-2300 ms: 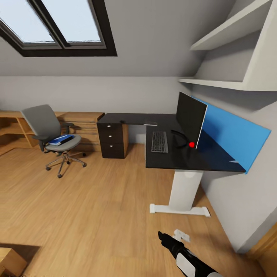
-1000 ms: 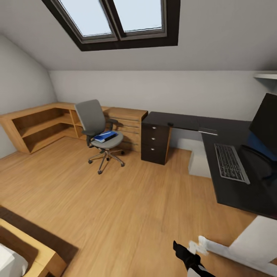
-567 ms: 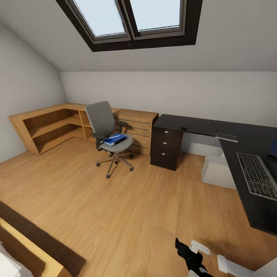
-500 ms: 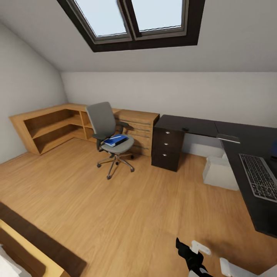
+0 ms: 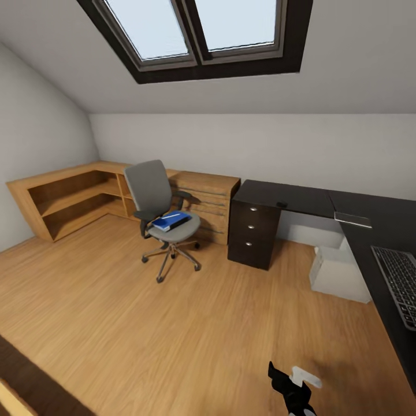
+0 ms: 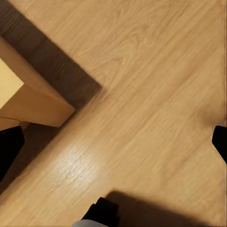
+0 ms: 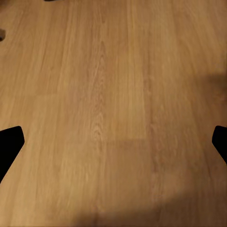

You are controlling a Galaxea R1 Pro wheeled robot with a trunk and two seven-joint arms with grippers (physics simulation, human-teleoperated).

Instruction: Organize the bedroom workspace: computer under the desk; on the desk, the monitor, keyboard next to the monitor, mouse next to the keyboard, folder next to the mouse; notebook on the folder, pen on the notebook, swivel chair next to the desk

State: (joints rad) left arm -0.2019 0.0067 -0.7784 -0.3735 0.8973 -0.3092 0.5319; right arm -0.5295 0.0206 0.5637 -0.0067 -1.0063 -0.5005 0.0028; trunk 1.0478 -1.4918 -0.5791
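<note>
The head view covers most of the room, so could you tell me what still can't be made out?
- Keyboard: cut off by the head view's right edge.
- Items on the swivel chair: the blue folder shows; anything stacked on it is too small to tell.
- Small dark object on the desk: too small to identify.

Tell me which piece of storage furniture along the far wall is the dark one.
The three-drawer cabinet under the black desk is the dark one. The corner shelf unit and the drawer chest behind the chair are light wood.

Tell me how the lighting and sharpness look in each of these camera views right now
Head view: even daylight from the skylight, wide-angle stretching at the edges, soft shadow under the swivel chair. Left wrist view: a bright glare patch on the floor beside a dark shadow band. Right wrist view: dimmer, slightly soft wood grain.
</note>
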